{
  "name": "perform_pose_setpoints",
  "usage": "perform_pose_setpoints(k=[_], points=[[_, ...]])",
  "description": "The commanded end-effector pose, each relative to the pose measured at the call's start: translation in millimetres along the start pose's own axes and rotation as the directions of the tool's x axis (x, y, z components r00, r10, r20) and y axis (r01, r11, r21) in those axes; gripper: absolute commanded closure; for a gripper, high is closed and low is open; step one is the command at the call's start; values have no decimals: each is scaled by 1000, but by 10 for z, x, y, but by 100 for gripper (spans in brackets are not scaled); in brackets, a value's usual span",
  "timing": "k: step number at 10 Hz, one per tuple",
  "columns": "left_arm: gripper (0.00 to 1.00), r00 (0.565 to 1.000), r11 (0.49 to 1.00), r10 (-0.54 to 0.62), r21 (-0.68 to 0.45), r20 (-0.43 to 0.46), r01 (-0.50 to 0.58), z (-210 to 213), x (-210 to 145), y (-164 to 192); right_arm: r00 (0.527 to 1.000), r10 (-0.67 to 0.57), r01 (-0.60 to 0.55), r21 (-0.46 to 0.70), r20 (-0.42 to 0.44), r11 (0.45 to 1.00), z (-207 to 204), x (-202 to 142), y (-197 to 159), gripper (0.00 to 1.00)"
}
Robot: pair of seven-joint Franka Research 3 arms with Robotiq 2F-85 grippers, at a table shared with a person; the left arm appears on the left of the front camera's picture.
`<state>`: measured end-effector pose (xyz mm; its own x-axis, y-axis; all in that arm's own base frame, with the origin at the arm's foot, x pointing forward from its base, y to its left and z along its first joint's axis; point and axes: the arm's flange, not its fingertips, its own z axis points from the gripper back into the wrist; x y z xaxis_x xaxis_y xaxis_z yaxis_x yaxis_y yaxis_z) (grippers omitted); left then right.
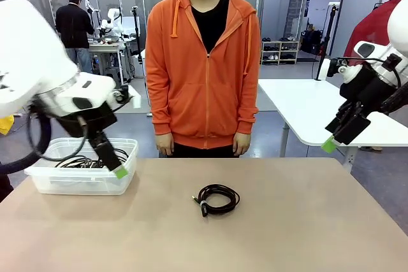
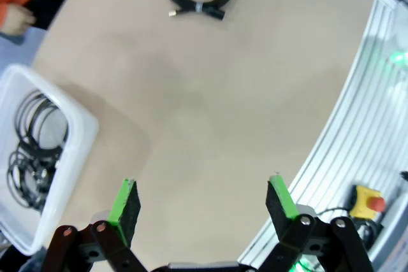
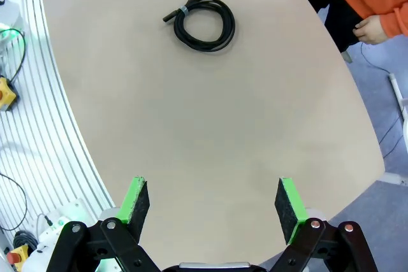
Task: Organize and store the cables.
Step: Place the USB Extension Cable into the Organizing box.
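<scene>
The moving left gripper [image 2: 200, 203] and motionless right gripper [image 3: 212, 202] are both spread and empty, one coiled cable [image 1: 217, 198] lying well ahead between them, others already binned [image 1: 81, 183] beside the left.

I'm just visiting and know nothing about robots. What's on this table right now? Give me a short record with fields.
Loose cable: one coiled black cable lying mid-table, bound by a tie, untouched
Bin: clear plastic bin on the table's left, holding more coiled cables
Left gripper: fingers apart, empty, raised beside the bin
Right gripper: fingers apart, empty, raised over the table's right side
Person: orange hoodie, standing at the far edge, hands down
</scene>
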<state>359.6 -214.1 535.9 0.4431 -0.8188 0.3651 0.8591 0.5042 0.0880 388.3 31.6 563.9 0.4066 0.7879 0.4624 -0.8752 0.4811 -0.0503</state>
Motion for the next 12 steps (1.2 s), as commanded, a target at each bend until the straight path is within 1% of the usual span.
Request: perform_pose_setpoints(k=[1,4,5,6,7,9,11,12], points=[[0,999,999,-43,-18,-24,42,-97,411,120,1000,-15,15,0,-3,1000,-7,28,-1,0],[0,993,996,-91,-17,-78,90,-309,1004,105,1000,-15,15,0,-3,1000,-7,28,-1,0],[0,991,995,-98,-29,-86,95,-348,1146,88,1000,-15,15,0,-3,1000,-7,28,-1,0],[0,993,995,-95,-36,-74,92,-400,1322,84,1000,-15,15,0,-3,1000,-7,28,-1,0],[0,990,992,-116,-62,-82,111,-471,1474,70,1000,-15,15,0,-3,1000,-7,28,-1,0],[0,982,989,-142,-61,-127,135,-682,1801,47,1000,-15,15,0,-3,1000,-7,28,-1,0],[0,976,987,-152,-80,-155,141,-966,2043,29,1000,-15,15,0,-3,1000,-7,28,-1,0],[0,975,984,-159,-102,-153,144,-1049,2120,7,1000,-15,15,0,-3,1000,-7,28,-1,0]])
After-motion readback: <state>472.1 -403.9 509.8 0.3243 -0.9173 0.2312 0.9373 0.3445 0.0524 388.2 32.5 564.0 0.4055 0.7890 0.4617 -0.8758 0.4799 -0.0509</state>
